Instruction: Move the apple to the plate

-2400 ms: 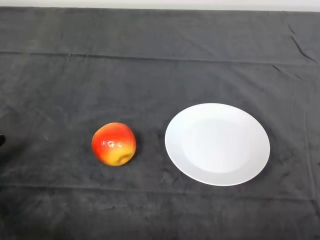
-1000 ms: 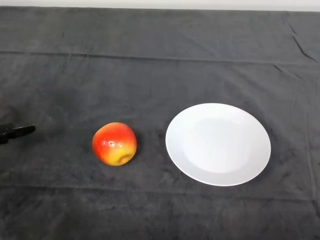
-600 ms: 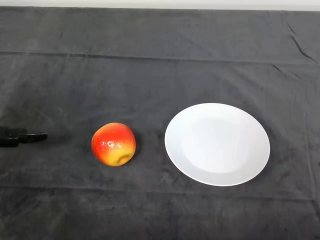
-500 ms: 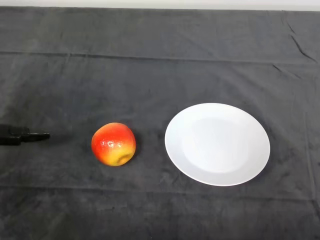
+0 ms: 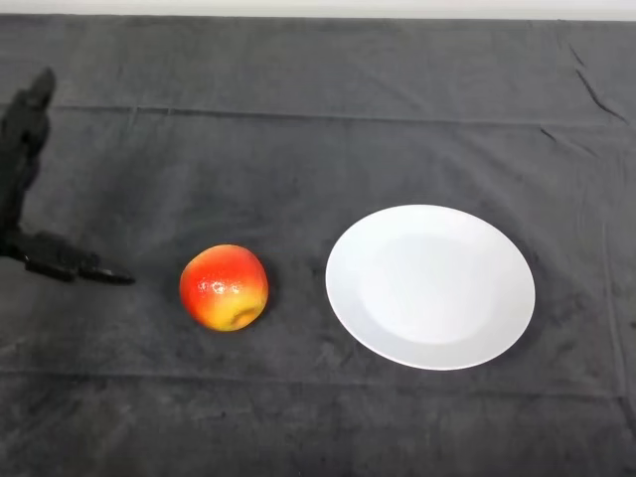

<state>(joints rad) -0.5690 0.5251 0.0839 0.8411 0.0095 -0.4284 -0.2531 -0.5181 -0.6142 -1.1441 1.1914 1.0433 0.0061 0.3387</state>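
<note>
Apple [image 5: 225, 287] sits on the dark cloth [image 5: 298, 149] toward the near edge of the tabletop, left of centre, resting free with nothing touching it. Red over most of the skin, yellow patch low on the near side, glossy highlights on top. To its right, apart from it by a strip of bare cloth, lies the white plate [image 5: 497, 338], round, shallow, nothing on it. At the left edge of the tabletop, level with the apple and just beyond, the left hand [image 5: 22, 169] shows as a black shape: one digit lies low pointing at the apple with its tip short of it, another stretches up toward the far left corner. Hand is spread wide and holds nothing. Judgement: apple looks firm, round, smooth, likely slick and apt to roll; probably light enough for one hand. Best taken across its widest middle, thumb on one side and fingers opposite, with a firm wrap, not a tip pinch.
</note>
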